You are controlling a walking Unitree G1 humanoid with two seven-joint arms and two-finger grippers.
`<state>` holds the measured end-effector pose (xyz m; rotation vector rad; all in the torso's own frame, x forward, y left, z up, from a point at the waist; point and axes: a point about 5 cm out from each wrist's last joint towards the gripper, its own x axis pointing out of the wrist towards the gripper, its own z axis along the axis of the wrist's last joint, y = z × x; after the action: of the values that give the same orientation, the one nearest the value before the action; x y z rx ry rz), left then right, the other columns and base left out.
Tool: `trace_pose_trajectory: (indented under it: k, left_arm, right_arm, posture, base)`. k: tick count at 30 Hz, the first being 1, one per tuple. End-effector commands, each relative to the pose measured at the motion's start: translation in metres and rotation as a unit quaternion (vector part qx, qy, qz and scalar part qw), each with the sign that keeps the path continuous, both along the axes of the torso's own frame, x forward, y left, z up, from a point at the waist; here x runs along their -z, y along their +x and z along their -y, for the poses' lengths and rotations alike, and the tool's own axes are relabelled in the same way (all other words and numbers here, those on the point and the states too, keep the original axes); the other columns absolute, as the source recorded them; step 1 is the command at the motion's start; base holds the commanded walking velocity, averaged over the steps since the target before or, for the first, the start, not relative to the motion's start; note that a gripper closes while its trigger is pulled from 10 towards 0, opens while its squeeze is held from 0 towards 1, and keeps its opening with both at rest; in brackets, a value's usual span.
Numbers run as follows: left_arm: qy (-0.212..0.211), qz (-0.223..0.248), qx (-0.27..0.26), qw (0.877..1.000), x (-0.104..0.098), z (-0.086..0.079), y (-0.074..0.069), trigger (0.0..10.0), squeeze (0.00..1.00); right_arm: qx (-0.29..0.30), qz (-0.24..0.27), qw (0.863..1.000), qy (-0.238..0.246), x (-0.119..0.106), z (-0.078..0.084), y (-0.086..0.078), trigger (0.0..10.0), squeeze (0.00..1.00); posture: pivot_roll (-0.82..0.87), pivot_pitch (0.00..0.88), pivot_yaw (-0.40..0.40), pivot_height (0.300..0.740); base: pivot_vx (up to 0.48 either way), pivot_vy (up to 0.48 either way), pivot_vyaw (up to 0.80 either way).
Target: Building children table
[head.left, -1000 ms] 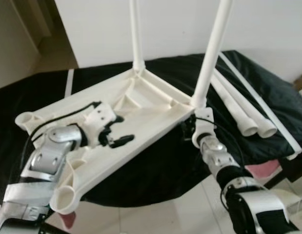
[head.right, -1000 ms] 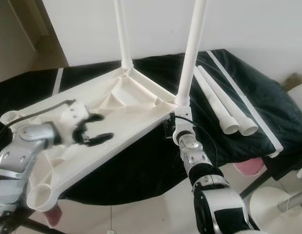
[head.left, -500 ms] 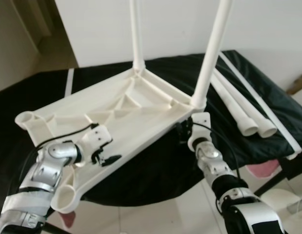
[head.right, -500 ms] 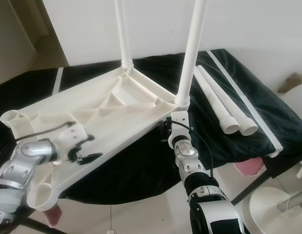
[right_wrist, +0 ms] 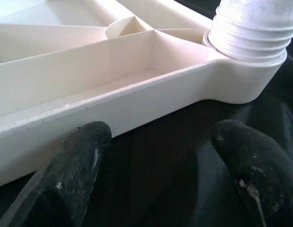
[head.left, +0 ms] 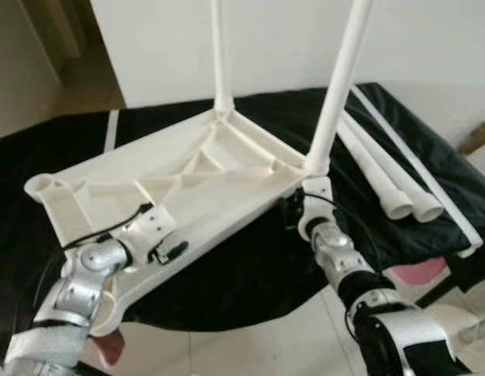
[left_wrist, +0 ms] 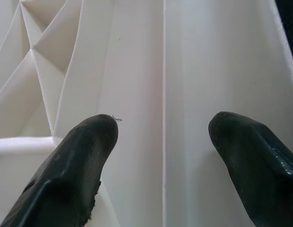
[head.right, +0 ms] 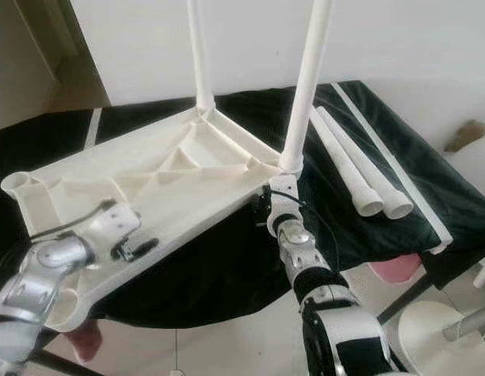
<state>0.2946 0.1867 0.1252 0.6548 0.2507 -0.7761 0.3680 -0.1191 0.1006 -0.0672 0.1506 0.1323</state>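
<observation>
The black cloth (head.left: 250, 274) spreads wide beneath everything, and on it lies the upturned white tabletop (head.left: 179, 176), two fitted legs (head.right: 305, 86) standing up from its far corners. Two loose legs (head.right: 352, 168) lie on the cloth, out beyond the right gripper's outer side. The left gripper (left_wrist: 163, 137) hovers jaws apart over the ribbed underside at the near edge, while the right gripper (right_wrist: 155, 137) sits jaws apart just beside the rim under a leg socket, gripping nothing.
</observation>
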Motion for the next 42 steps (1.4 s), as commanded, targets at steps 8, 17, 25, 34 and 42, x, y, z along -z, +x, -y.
trace_pose_trajectory:
  k: [8,17,25,34,42]
  left_arm:
    - [-0.017,-0.078,0.082,0.993,0.019,0.027,-0.032,10.0,0.0]
    - [-0.047,-0.079,0.096,0.991,0.022,0.069,-0.05,10.0,0.0]
    - [-0.082,-0.048,0.069,0.993,0.015,0.086,-0.04,10.0,0.0]
    - [-0.141,0.012,-0.012,0.99,-0.023,0.026,-0.018,10.0,0.0]
    - [-0.138,0.072,-0.052,0.986,-0.045,-0.02,-0.011,10.0,0.0]
  right_arm:
    - [-0.025,-0.012,1.0,-0.012,-0.006,-0.01,0.007,10.0,0.0]
    - [-0.035,-0.015,0.999,-0.022,-0.013,-0.014,0.013,10.0,0.0]
    - [0.004,-0.009,1.0,-0.028,-0.019,0.0,0.017,10.0,0.0]
    - [0.071,0.03,0.996,-0.037,-0.014,0.039,0.01,10.0,0.0]
    - [0.073,0.064,0.995,-0.03,-0.005,0.057,-0.006,10.0,0.0]
  posture:
    - [0.11,0.0,-0.005,0.74]
    - [0.12,0.0,0.006,0.74]
    - [0.13,0.0,-0.001,0.74]
    - [0.13,0.0,-0.009,0.74]
    - [0.12,0.0,-0.003,0.74]
  base:
    - [0.0,0.0,0.0]
    - [0.0,0.0,0.0]
    - [0.0,0.0,0.0]
    - [0.0,0.0,0.0]
    - [0.0,0.0,0.0]
